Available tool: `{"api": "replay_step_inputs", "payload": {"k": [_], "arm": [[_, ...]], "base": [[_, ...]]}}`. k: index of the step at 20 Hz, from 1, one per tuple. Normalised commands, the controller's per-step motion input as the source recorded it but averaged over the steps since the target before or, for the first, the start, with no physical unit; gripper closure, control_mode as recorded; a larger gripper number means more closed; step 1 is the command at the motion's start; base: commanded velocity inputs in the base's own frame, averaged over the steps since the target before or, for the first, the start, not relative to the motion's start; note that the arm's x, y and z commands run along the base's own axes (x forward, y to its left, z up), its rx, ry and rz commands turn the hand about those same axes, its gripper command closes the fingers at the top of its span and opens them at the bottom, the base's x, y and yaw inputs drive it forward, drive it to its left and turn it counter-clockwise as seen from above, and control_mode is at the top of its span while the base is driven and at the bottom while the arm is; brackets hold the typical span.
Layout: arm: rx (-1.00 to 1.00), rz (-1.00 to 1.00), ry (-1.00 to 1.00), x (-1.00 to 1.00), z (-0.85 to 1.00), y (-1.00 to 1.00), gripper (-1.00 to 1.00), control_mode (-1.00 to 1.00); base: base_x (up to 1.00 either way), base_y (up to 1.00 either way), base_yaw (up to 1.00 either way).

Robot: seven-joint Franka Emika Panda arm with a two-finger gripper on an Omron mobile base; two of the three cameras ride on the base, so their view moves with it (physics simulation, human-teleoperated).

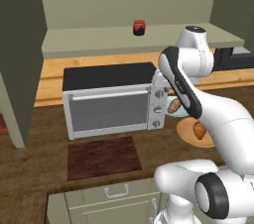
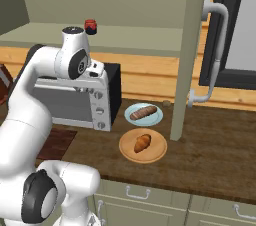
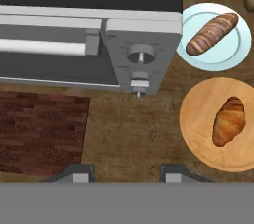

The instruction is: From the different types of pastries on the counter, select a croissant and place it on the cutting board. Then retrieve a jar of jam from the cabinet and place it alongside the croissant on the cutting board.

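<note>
Gripper (image 3: 124,171): open, empty, above desk (image 3: 129,129) | Cutting board (image 3: 39,134): bare, before toaster oven (image 3: 89,44) | Croissant (image 3: 229,121): on round wooden plate (image 3: 198,119), beside oven | Loaf-shaped pastry (image 3: 212,33): on pale blue plate (image 3: 238,49) behind | Jam jar (image 1: 139,28): on cabinet shelf (image 1: 89,37), farthest back.

You're in a rendered home kitchen: dark brown wood-grain counter (image 1: 30,168) over pale grey-green drawer fronts (image 2: 150,197), a silver toaster oven (image 1: 114,101), an olive-grey wall cabinet (image 1: 99,0), and pastries served on a round light wooden plate (image 3: 201,129) and pale blue plate (image 3: 238,44).
</note>
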Motion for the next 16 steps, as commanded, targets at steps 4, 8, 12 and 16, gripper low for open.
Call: {"api": "replay_step_inputs", "payload": {"k": [4,8,12,16], "arm": [[0.00,0.00,0.00,0.00,0.00,0.00,-1.00,-1.00],[0.05,-0.02,-0.01,-0.21,-0.08,-0.29,-1.00,-1.00],[0.00,-0.02,0.00,-0.12,-0.23,-0.60,-1.00,-1.00],[-0.03,0.00,0.02,0.00,-0.34,-0.61,-1.00,-1.00]], "base": [[0.00,0.00,0.00],[0.00,0.00,0.00],[0.00,0.00,0.00],[0.00,0.00,0.00]]}}
